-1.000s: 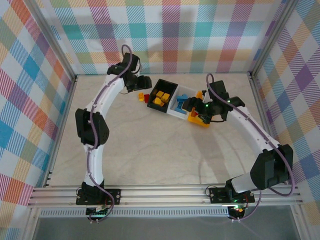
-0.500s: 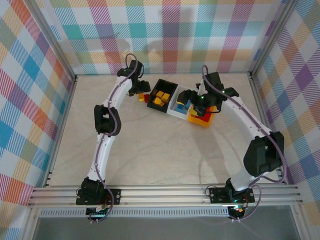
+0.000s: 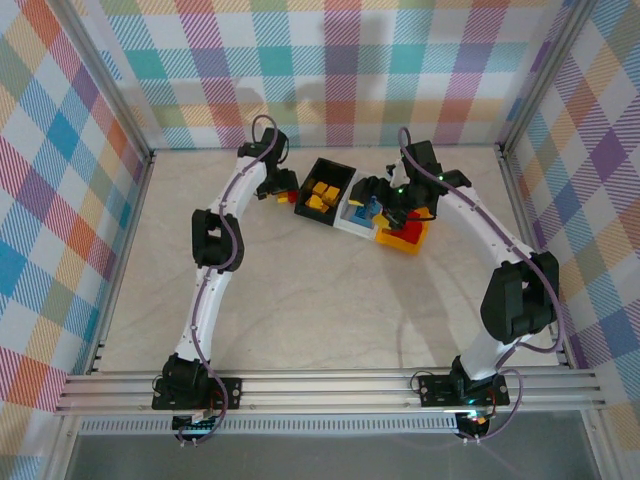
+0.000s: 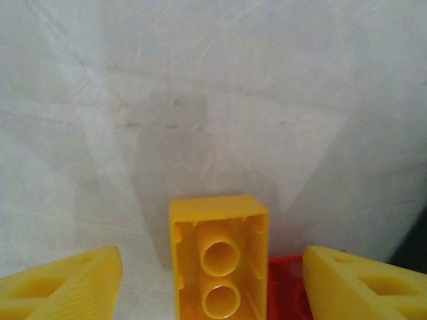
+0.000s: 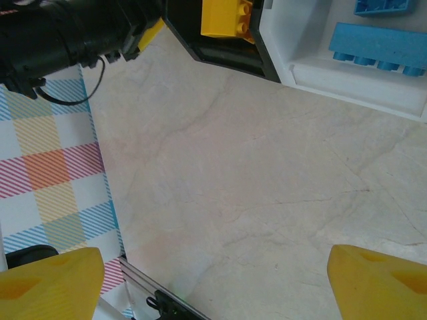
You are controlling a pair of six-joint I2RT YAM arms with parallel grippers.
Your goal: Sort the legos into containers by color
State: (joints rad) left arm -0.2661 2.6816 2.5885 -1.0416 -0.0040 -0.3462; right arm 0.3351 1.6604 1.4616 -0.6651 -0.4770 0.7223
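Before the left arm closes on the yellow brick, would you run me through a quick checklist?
1. Left gripper open astride the yellow brick: ok.
2. Brick centred between the fingers: ok.
3. Red brick clear of the grasp: not ok, it sits tight beside the yellow one.
4. Black bin holds yellow bricks: ok.
5. Right gripper open and empty: ok.
6. Fingers low enough to grip: cannot tell.

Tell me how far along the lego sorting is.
Done: yellow bricks in the black bin, blue bricks in the white bin. In hand: the open left gripper straddles a yellow brick on the table, not yet gripped. Left: that brick and the red brick beside it.
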